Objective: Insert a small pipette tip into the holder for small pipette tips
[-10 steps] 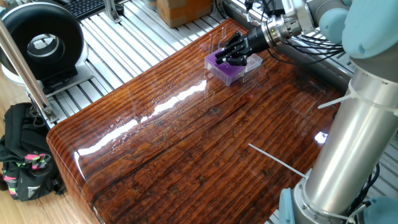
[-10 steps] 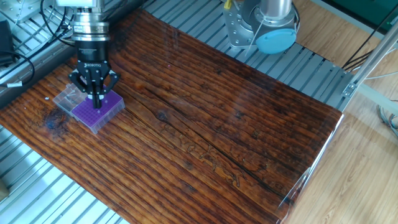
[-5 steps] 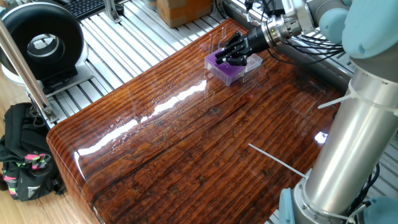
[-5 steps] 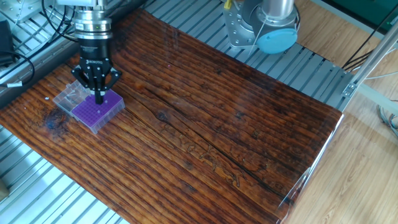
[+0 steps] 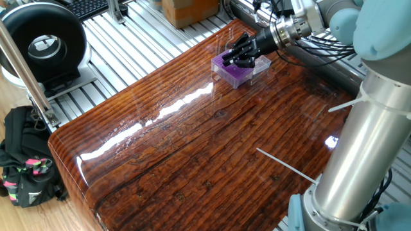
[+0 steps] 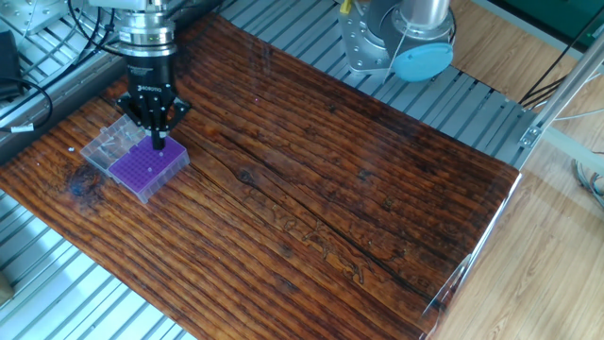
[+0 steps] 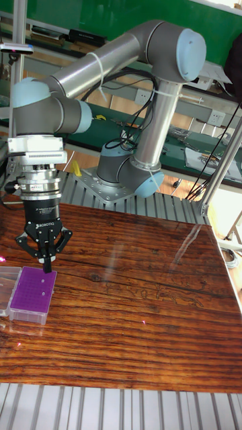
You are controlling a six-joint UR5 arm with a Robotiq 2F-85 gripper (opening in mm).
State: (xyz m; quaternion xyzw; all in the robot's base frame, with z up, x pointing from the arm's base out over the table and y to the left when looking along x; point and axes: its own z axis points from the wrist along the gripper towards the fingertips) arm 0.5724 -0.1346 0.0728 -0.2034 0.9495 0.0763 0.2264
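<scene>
The holder for small pipette tips [image 6: 146,168] is a purple rack with a grid of tiny holes, standing near the table's corner; it also shows as the holder [image 5: 236,72] and the holder [image 7: 32,294]. My gripper [image 6: 159,142] hangs at a slant over the rack's far edge, fingers pressed together. A thin dark point shows at their lower end, which is the gripper's own black fingertips. In the tall fixed view the gripper [image 7: 46,266] sits just above the rack's far corner. From the opposite side the gripper [image 5: 239,56] overlaps the rack.
A clear plastic lid [image 6: 107,144] lies flat against the rack, also seen as the lid [image 7: 7,277]. The wooden tabletop [image 6: 330,179] rests on a ribbed aluminium frame. The arm's base [image 6: 396,38] stands at the far edge.
The gripper has shifted slightly across the rack toward its far edge. Its fingers stay together. The rack and lid have not moved.
</scene>
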